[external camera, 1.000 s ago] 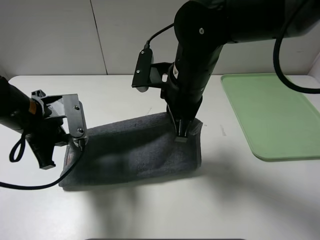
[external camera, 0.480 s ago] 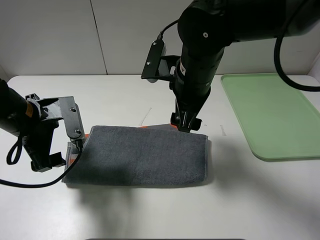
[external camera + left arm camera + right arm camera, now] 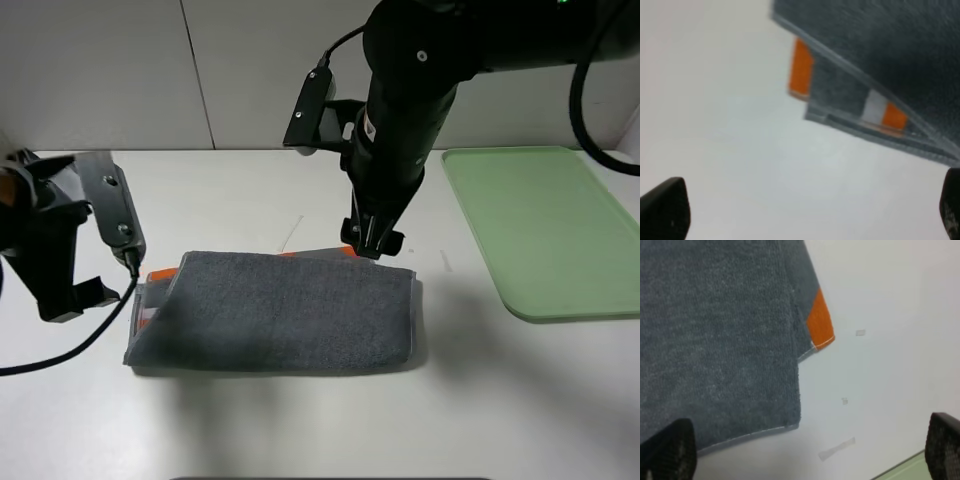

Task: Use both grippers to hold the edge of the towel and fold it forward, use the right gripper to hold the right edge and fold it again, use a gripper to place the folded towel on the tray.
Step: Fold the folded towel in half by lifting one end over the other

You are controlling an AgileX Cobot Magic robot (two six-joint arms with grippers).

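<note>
The dark grey towel (image 3: 280, 312) lies folded in half on the white table, with its orange-and-white band peeking out at the left end and along the far edge. My left gripper (image 3: 105, 280) hangs open just off the towel's left end, touching nothing. In the left wrist view the towel (image 3: 880, 60) corner with its pale hem sits beyond the empty open gripper (image 3: 807, 205). My right gripper (image 3: 375, 243) hovers open over the towel's far right corner. The right wrist view shows the towel (image 3: 720, 340) and bare table between the open gripper (image 3: 805, 447) fingers. The green tray (image 3: 545, 230) lies to the right.
The tray's left edge (image 3: 900, 471) shows at the edge of the right wrist view. A grey panelled wall (image 3: 120, 70) stands behind the table. Small scraps of tape (image 3: 837, 448) lie on the table beside the towel's right edge.
Both grippers opened and released the towel's edge, which now lies flat, folded forward. The left gripper drew back to the left and up; the right rose slightly.
</note>
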